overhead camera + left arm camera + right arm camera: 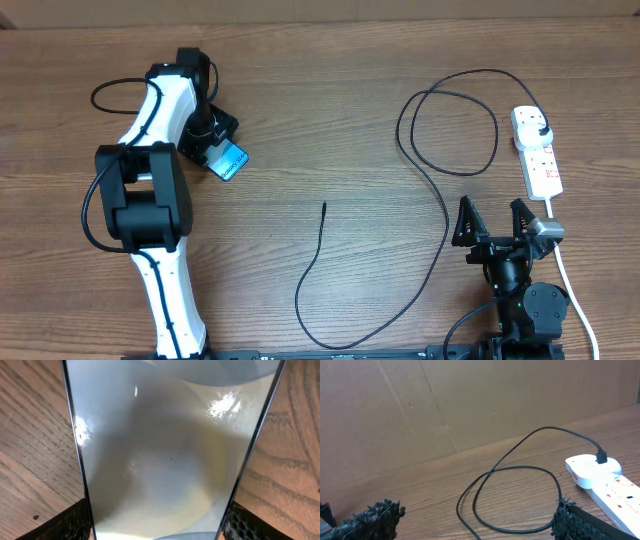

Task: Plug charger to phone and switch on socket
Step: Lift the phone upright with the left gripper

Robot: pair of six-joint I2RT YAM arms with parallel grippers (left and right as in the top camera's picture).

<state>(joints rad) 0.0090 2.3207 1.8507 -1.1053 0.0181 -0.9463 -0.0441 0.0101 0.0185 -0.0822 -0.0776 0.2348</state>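
Two grippers, two diff states. L gripper (157, 527) has the phone (160, 445) between its fingers (67, 524), one pad at each long edge. In the wrist view they look to be touching or just beside the dark edges, but whether they actually clamp it can't be told. R gripper (495, 222) is spread wide w/ nothing between the fingers.

The socket (537, 150) lies just ahead & slightly right of R's fingers, w/ the charger (445, 225) plug (601, 456) seated in its far outlet. The cable loops ahead of R's fingers and passes just left of them. It ends in a loose tip (323, 206) on the table (330, 80), between the two grippers and well apart from L's fingers.

Risks, by judgement:
- Screen looks glossy & edges thin, so a light or off-centre pinch could let the phone slip or twist if lifted.
- Charging port isn't visible, so a wrong-end approach would mean failed insertion.
- Tip is tiny & cable limp, so R could pinch it skewed, or drag the loop & tug the socket.
- Switches (546, 155) look small & close, so a broad finger may press the wrong one.
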